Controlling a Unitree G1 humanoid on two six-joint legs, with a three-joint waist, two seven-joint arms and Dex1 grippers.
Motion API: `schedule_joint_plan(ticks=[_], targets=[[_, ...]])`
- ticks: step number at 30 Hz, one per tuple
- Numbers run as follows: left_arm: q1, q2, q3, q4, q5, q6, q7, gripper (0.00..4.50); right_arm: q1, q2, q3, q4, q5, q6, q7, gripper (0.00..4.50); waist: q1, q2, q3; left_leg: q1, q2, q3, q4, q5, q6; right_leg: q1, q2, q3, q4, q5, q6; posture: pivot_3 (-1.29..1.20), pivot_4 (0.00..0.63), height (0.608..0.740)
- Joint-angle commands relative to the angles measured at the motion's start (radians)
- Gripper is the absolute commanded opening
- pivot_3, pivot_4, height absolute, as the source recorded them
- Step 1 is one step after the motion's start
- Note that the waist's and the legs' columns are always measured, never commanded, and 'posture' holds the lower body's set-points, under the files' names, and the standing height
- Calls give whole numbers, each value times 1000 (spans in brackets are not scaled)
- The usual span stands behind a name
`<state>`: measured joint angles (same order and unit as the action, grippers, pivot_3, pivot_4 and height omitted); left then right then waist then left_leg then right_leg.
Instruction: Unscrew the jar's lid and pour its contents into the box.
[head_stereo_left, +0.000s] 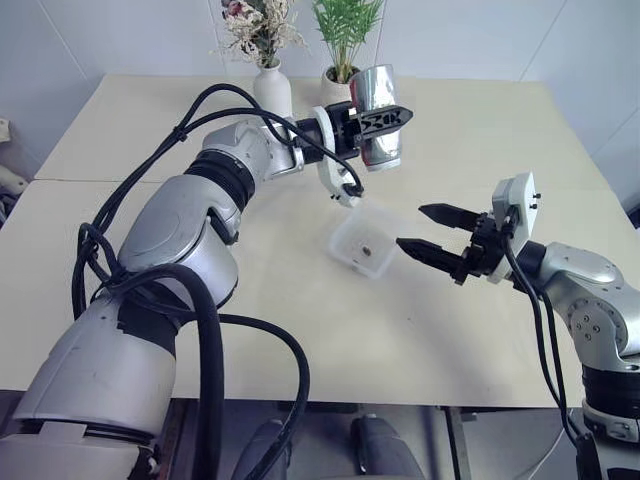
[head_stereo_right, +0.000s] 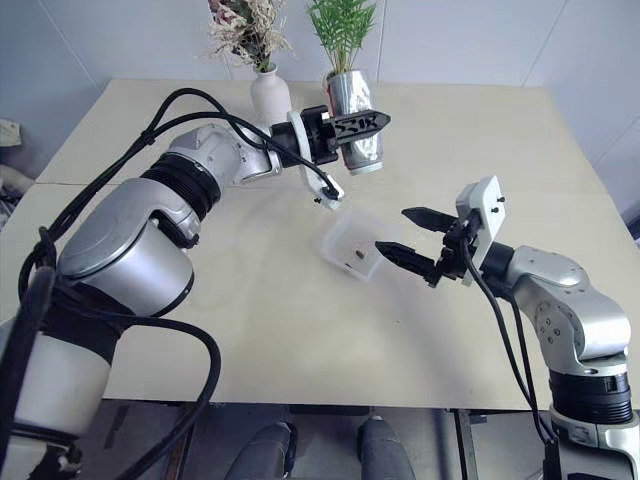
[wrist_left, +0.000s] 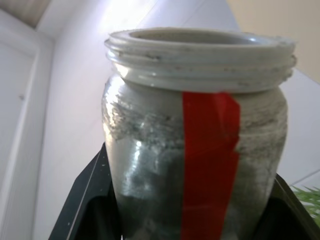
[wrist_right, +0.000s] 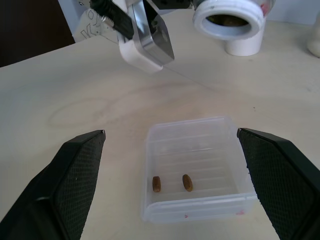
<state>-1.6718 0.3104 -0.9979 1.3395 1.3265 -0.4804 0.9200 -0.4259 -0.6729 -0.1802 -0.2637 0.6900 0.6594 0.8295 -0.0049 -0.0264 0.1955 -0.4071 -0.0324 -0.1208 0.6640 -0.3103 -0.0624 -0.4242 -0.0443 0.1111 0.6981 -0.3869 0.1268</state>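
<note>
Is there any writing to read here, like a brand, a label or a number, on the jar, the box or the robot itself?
No text here can be read.
On the jar: a plain red tape strip, no writing.
On the box: a tiny red mark at one corner, no letters.
On the white wrist housing: dark marks, perhaps lettering, cut off and too blurred to read.
</note>
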Motion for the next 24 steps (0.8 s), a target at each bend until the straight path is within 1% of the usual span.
schedule_joint_plan(ticks=[1, 4, 5, 7, 8, 10, 12, 14, 15, 16, 18, 19, 21, 22, 24], targets=[[9, 42, 156, 18, -196, -107, -196, 2346, -20, -8, -16, -11, 16, -3, 7, 4458, 0, 0, 0, 0, 0, 0, 0, 0, 0, -1, 0, 0, 1, 0, 0, 0, 150, 740], [65, 81, 304, 10, -374, -248, -392, 2346, -14, -14, -18, -10, 15, -3, 13, 4458, -3, 0, 0, 0, 0, 1, 0, 1, -1, -2, 0, 0, 2, 0, 0, 0, 150, 740], [94, 85, 377, 7, -468, -308, -505, 2346, -12, -16, -18, -9, 14, -3, 16, 4458, -3, 0, 0, 0, 0, 1, 0, 2, -1, -2, 0, 0, 3, 0, 0, 0, 150, 740], [133, 95, 472, -10, -582, -342, -643, 2346, -11, -18, -18, -6, 13, -4, 21, 4458, -2, 0, 0, 0, 0, 1, 1, 2, -1, -3, -1, 0, 4, 0, 0, 0, 150, 740], [158, 89, 544, -17, -674, -356, -749, 2346, -11, -18, -18, -3, 12, -5, 23, 4458, 0, 0, 0, 0, 0, 0, 1, 2, -1, -3, -1, -1, 4, 0, 0, 0, 150, 740], [210, 90, 666, -45, -831, -360, -907, 2346, -14, -18, -15, 3, 9, -8, 27, 4458, 0, 0, 0, -1, 1, 0, 2, 3, -1, -3, -3, -1, 5, 0, 0, 0, 150, 740], [281, 85, 786, -91, -1006, -334, -1101, 2346, -19, -17, -12, 11, 5, -13, 31, 4458, 0, 0, 0, -2, 2, -1, 4, 3, 0, -4, -3, -2, 6, 1, 1, 0, 150, 740], [350, 71, 884, -159, -1162, -272, -1269, 2346, -23, -15, -9, 16, 3, -17, 34, 4458, -2, 0, 0, -2, 2, -2, 5, 3, 0, -4, -4, -3, 7, 1, 1, 0, 150, 740], [415, 74, 934, -236, -1246, -206, -1328, 2346, -27, -15, -1, 15, 1, -21, 43, 4458, -4, 0, 0, -1, 2, -3, 5, 3, 0, -4, -5, -3, 8, 1, 1, 0, 150, 740], [465, 76, 969, -302, -1304, -152, -1369, 2346, -28, -16, 3, 13, 0, -23, 50, 4458, -10, 1, -1, -1, 2, -4, 6, 3, 0, -4, -5, -3, 8, 1, 1, 0, 150, 740], [580, 97, 1023, -460, -1373, -26, -1381, 2346, -33, -26, 20, 7, -5, -28, 74, 4458, -25, 1, -1, -1, 3, -6, 7, 3, 0, -4, -7, -3, 10, 1, 1, 0, 150, 740], [652, 103, 1057, -565, -1423, 69, -1383, 2346, -35, -38, 31, 4, -13, -33, 95, 4458, -33, 1, -1, 0, 3, -7, 8, 3, 0, -4, -10, -3, 11, 1, 1, 0, 150, 740], [788, 104, 1141, -767, -1548, 292, -1360, 2346, -48, -58, 50, 5, -24, -42, 133, 4458, -51, 1, -1, 0, 3, -7, 9, 3, 0, -4, -11, -3, 13, 1, 1, 0, 150, 740], [855, 112, 1179, -853, -1576, 381, -1323, 2346, -58, -65, 59, 6, -27, -47, 151, 4458, -57, 1, -1, 0, 3, -7, 10, 3, 0, -4, -11, -3, 14, 1, 1, 0, 150, 740], [942, 120, 1227, -976, -1607, 510, -1266, 2346, -70, -72, 71, 9, -30, -55, 175, 4458, -61, 1, -1, 0, 3, -7, 13, 3, 0, -4, -11, -3, 16, 1, 1, 0, 150, 740]])
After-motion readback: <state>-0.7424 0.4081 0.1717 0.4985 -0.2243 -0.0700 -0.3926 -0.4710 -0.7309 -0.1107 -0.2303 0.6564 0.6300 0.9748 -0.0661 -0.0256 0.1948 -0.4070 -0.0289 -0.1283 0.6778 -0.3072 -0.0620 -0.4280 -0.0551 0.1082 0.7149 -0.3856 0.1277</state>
